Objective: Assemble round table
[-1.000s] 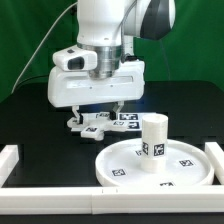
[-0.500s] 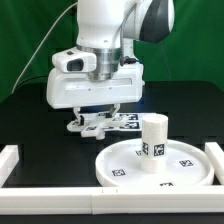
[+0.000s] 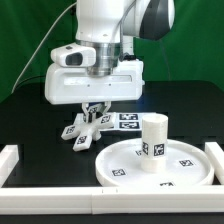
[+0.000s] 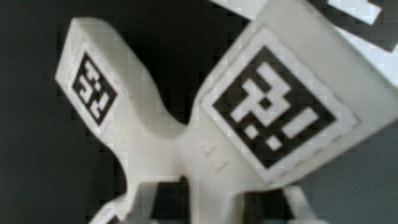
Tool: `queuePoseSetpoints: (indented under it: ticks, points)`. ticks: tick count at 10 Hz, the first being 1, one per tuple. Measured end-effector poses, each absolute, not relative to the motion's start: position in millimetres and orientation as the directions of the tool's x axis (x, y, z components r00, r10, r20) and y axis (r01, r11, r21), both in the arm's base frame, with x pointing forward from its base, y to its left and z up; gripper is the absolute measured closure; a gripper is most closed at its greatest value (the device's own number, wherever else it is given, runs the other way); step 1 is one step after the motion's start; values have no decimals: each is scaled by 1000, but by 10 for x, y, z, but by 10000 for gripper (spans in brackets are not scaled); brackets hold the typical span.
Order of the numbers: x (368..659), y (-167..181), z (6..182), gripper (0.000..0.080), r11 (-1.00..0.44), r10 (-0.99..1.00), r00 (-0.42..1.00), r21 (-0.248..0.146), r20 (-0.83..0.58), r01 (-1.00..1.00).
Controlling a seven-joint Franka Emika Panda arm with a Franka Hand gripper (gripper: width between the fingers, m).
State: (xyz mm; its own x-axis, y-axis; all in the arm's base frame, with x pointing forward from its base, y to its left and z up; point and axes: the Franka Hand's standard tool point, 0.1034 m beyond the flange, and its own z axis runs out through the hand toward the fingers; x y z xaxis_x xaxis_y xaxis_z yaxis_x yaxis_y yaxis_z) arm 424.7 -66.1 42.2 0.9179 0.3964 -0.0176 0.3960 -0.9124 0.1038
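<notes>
The large rimmed round disc lies on the black table at the front of the exterior view's right. The short thick leg stands upright on it, a tag on its side. My gripper is left of the leg and behind the disc. It is shut on a white branched part with tagged arms and holds it tilted on the table. In the wrist view this part fills the frame as two tagged arms spreading from a stem. The stem sits between my fingers, with my gripper closed on it.
The marker board lies flat just behind the held part. A white rail runs along the table's front, with end blocks at the exterior view's left and right. A green backdrop stands behind.
My gripper has closed on the branched part. The part was lying flat by the marker board and now leans tilted on the table. Disc and leg have not moved.
</notes>
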Motion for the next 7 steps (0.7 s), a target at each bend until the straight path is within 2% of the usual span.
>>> queuePoseSetpoints:
  ticks: [1, 2, 4, 5, 6, 7]
  points:
    - [4275, -661, 445, 755, -912, 397, 918, 110, -7, 395]
    - [4281, -660, 450, 789, -912, 397, 918, 110, -5, 395]
    - [4288, -659, 455, 796, -912, 397, 918, 111, -3, 395]
    - [4258, -611, 468, 798, -918, 389, 920, 65, -40, 391]
    - [4307, -554, 565, 798, -924, 381, 921, 0, -78, 382]
    - [4396, -577, 628, 708, -924, 382, 921, -11, -77, 383]
